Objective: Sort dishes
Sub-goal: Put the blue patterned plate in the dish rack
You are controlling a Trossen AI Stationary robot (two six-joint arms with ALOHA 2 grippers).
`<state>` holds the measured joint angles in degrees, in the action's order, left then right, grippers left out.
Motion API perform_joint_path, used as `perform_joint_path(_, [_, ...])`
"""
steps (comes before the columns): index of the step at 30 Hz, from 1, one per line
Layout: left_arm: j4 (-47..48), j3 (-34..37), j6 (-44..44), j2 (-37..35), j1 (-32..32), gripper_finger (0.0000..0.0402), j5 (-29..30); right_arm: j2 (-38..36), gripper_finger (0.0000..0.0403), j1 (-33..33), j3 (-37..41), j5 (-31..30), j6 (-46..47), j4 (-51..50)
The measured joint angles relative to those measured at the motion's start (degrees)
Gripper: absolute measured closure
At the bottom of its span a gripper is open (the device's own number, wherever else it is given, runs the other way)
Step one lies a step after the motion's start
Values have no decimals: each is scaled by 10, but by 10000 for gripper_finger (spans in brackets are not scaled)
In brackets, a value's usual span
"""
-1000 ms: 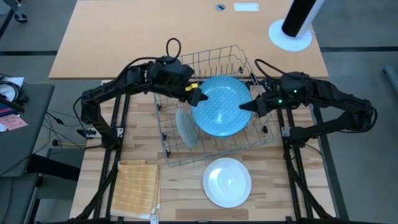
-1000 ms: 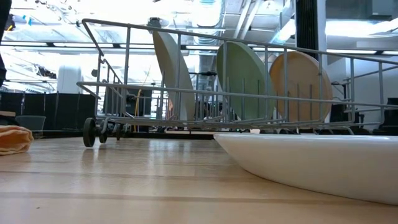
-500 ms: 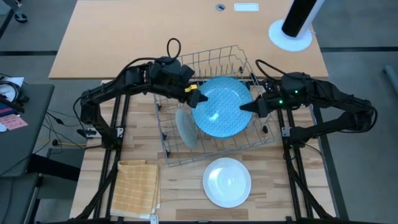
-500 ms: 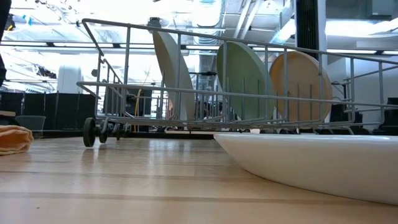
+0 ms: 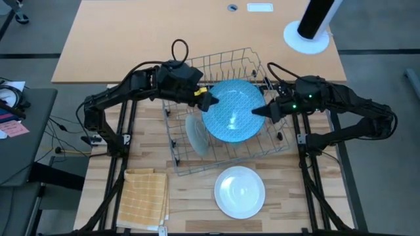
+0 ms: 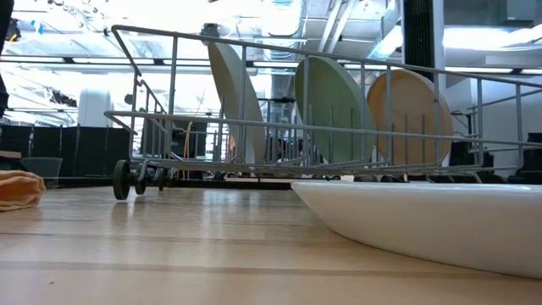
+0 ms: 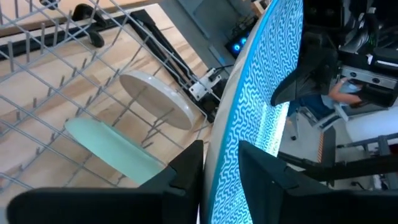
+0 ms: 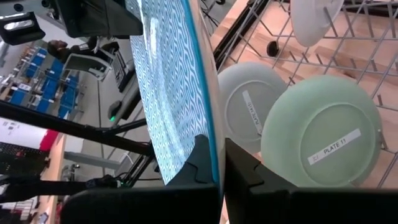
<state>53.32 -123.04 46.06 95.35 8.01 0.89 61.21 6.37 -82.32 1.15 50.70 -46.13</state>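
**Blue patterned plate pinched at both rims above rack**

Held level over the wire rack (image 5: 223, 115): blue patterned plate (image 5: 233, 111), spanning between the arms. Left tool (image 5: 209, 101) clamped on its left rim, right tool (image 5: 261, 113) clamped on the opposite rim. Below, pale green plates (image 8: 320, 140) upright in slots; white plate (image 5: 240, 191) flat on tabletop (image 5: 328, 196), nearer the right arm.

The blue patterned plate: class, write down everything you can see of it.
The blue patterned plate is round, with a turquoise face covered in fine white wavy lines and a glossy, ceramic-looking shine. It is held flat, face up, above the wire rack. The left gripper clamps one rim and the right gripper the opposite rim. Nothing else touches it.
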Motion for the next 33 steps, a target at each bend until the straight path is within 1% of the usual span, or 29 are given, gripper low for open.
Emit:
perform_joint_path(3, [0,0,-1,-1,0,331,-3,0,398,0,0,2,-2,0])
perform_joint_path(8, [-1,0,-16,-2,0,385,11,-1,398,0,0,4,-2,-1])
perform_joint_path(9, [-4,-1,-21,-3,0,390,15,-2,398,0,0,6,-3,0])
perform_joint_path(18, [-3,-1,-40,-3,-1,397,18,-1,392,-7,0,6,-22,0])
perform_joint_path(21, [-2,-1,-40,-3,-2,399,8,-1,376,-7,0,6,-10,-4])
perform_joint_path(25, [-1,-1,-40,-8,6,400,-7,0,340,-7,0,1,6,0])
perform_joint_path(33, [31,-1,-67,-55,57,401,-15,-27,271,-7,0,1,19,0])
